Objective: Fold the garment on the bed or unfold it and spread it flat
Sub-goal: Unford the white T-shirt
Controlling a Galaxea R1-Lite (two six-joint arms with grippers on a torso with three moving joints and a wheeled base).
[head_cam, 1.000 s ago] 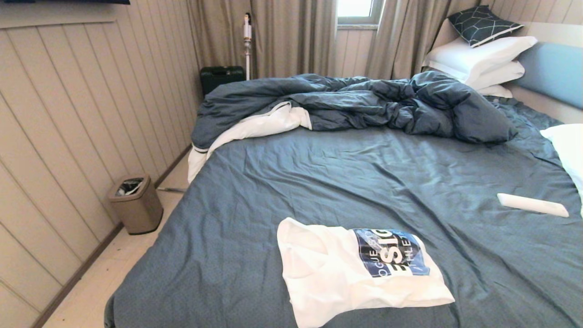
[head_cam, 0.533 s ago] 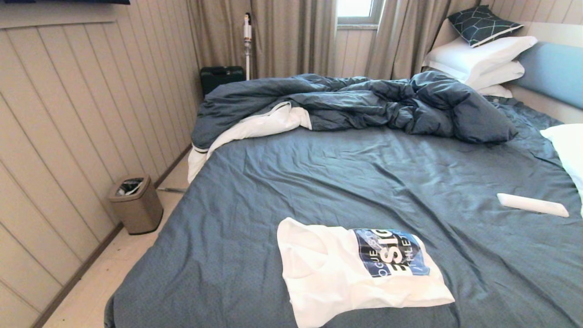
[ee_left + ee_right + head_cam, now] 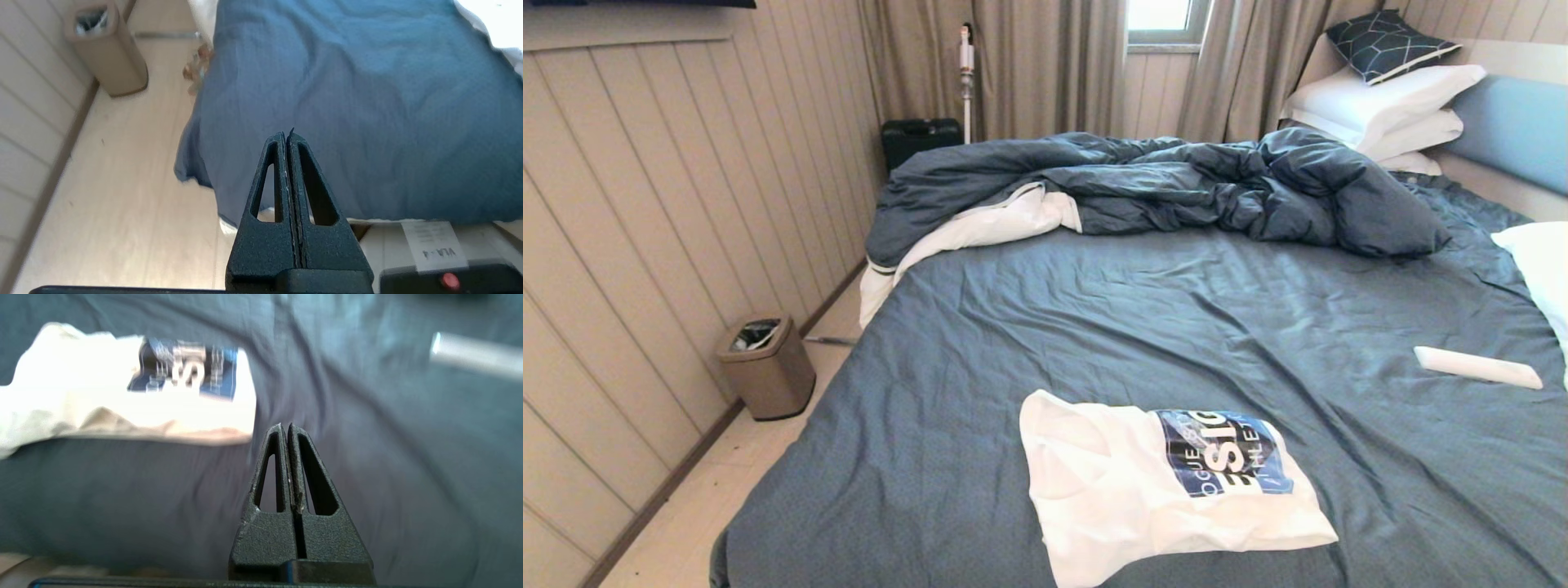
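Observation:
The garment [image 3: 1143,490], a white shirt with a dark blue printed panel, lies folded in a rough rectangle on the near part of the bed [image 3: 1143,327]. It also shows in the right wrist view, the garment [image 3: 102,396] lying ahead of my right gripper [image 3: 284,426], which is shut and empty above the blue sheet near the bed's front edge. My left gripper [image 3: 286,134] is shut and empty, held off the bed's near left corner over the floor. Neither arm shows in the head view.
A rumpled dark blue duvet [image 3: 1176,188] with white lining lies across the far part of the bed. White pillows [image 3: 1388,106] stack at the headboard. A white tube-like object [image 3: 1476,367] lies on the sheet at right. A bin [image 3: 765,366] stands on the floor at left.

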